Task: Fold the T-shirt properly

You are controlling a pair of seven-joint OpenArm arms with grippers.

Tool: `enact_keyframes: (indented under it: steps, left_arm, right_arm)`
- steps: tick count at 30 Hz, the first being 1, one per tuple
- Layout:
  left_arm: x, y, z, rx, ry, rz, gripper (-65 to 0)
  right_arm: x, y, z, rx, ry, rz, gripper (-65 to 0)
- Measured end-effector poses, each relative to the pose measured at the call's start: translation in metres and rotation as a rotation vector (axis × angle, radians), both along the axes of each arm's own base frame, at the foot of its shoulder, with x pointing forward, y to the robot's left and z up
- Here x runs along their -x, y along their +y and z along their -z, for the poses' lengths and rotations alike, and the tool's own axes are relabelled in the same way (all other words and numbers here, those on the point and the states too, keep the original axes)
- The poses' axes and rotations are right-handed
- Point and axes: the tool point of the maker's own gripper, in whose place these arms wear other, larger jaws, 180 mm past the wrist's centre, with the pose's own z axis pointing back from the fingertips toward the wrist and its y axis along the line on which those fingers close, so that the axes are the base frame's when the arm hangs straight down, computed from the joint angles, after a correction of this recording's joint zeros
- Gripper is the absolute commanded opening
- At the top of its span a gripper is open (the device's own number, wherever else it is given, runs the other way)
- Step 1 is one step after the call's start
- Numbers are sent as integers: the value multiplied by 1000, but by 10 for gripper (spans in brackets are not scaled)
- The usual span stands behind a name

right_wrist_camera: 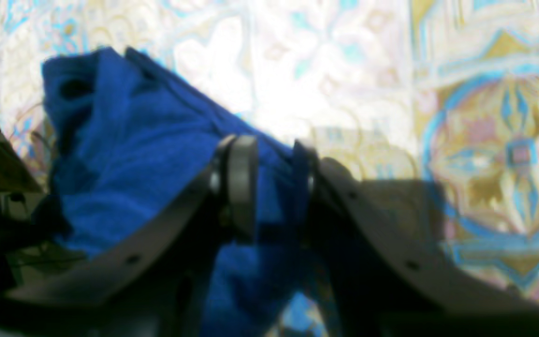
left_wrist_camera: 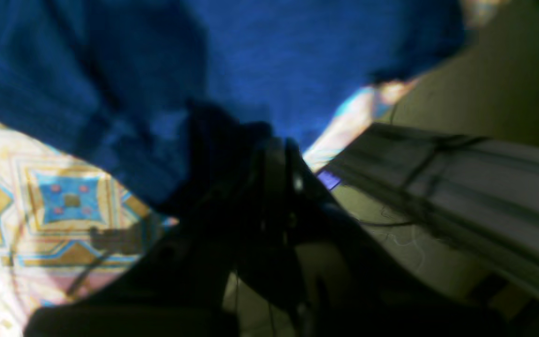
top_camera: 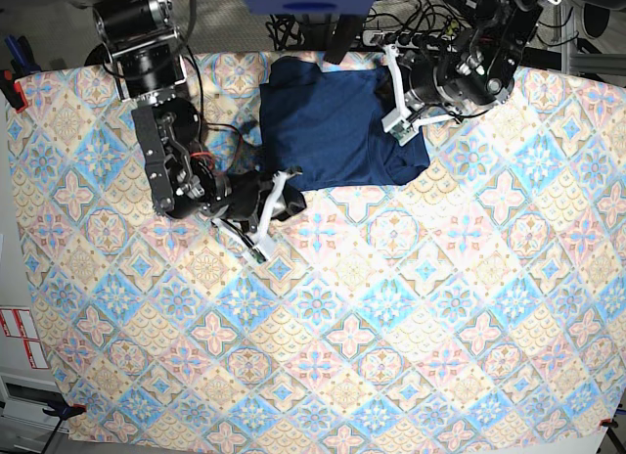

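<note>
Folding the T-shirt [top_camera: 337, 126], bunched by the far table edge on the tablecloth [top_camera: 411, 307]: right gripper [right_wrist_camera: 269, 180] is part open around a navy fold; left gripper [top_camera: 399, 97] sits at the cloth's right side — its grip cannot be told. Lift both evenly, keeping hems aligned. Counted — one shirt, two grippers.

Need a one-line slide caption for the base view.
Both arms are at opposite edges of the navy T-shirt on the patterned tablecloth: right gripper near, left gripper far.
</note>
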Motion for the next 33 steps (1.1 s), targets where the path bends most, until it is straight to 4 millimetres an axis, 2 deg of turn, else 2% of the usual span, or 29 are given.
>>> enact_keyframes:
  steps: [2,6,9,13,17,22,29,33]
  left_arm:
    - [-4,-1,4,-16,-2,23,-650]
    - [-1,-15,9,7,15,64,-650]
    - [3,-6,25,-24,64,51,-650]
    - [-11,4,32,-45,69,36,-650]
    - [-23,7,33,-54,59,27,-650]
    - [-45,13,33,-66,35,11,-650]
    - [-73,20,30,-114,-27,9,-650]
    - [-89,21,29,-183,-94,27,-650]
  right_arm:
    - [-4,3,2,-12,10,8,-523]
    - [9,7,28,65,78,-73,-523]
    - [25,18,41,88,115,-139,-523]
    - [35,23,50,89,148,-155,-523]
    - [32,-1,60,190,122,-164,-523]
    - [41,-15,64,203,112,-158,-523]
    - [60,-51,55,293,73,-191,-523]
    - [57,-62,36,315,3,-192,-523]
